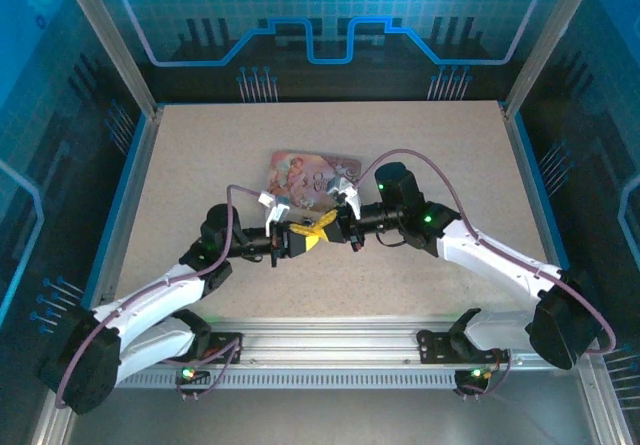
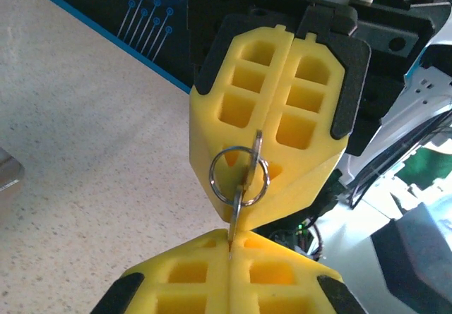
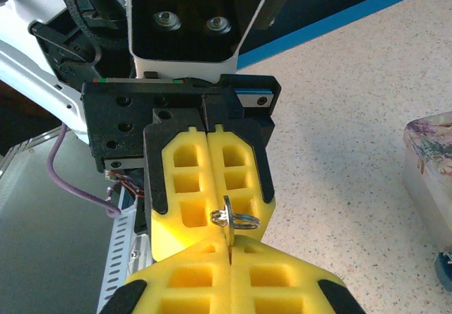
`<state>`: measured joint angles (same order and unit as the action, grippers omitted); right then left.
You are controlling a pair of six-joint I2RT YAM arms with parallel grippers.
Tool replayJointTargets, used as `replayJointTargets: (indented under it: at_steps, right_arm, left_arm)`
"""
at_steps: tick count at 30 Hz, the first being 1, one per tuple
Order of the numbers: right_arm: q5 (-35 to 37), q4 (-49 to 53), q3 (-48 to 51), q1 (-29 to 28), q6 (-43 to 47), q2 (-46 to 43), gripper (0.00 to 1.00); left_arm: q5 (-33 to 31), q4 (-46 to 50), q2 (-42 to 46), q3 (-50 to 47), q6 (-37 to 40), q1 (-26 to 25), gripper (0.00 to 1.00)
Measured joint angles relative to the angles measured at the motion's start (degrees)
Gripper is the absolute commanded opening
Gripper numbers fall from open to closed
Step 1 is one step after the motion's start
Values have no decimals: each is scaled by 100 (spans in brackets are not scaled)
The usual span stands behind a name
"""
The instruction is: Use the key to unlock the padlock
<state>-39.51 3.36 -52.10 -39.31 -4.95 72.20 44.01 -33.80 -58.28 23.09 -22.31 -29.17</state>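
My two grippers meet tip to tip above the table, just in front of the pink tin (image 1: 300, 172). The key (image 2: 236, 212), a thin metal blade with a silvery split ring (image 2: 215, 178) through its head, bridges the two. My left gripper (image 2: 231, 249) is shut on one end of it. My right gripper (image 3: 229, 247) is shut on the other end, with the ring (image 3: 244, 221) hanging free between the yellow pads. From above, the left gripper (image 1: 306, 241) and right gripper (image 1: 332, 231) touch. I cannot make out the padlock for certain; a small bluish shape (image 3: 445, 270) is cut off beside the tin.
The pink illustrated tin (image 3: 432, 162) lies flat on the speckled table (image 1: 430, 155), close behind the grippers. Blue-edged walls bound the table on the left, right and back. The aluminium rail (image 1: 330, 350) with the arm bases runs along the near edge.
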Motion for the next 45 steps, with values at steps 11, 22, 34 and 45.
replayJointTargets:
  at_steps: [11, 22, 34, 45]
  right_arm:
    - [-188, 203, 2, 92, 122, 0, 0]
    - [-2, 1261, -411, 101, 807, 0, 0]
    - [564, 2518, -977, -459, 1659, 376, 0]
    - [592, 2732, -1027, -505, 1801, 466, 0]
  left_arm:
    - [-402, 1445, 632, 249, 647, 17, 0]
    - [-807, 2922, 984, 498, 1305, 24, 63]
    - [-444, 3316, 798, 1213, 1287, 24, 50]
    - [197, 3462, 317, 1318, 1178, 24, 42]
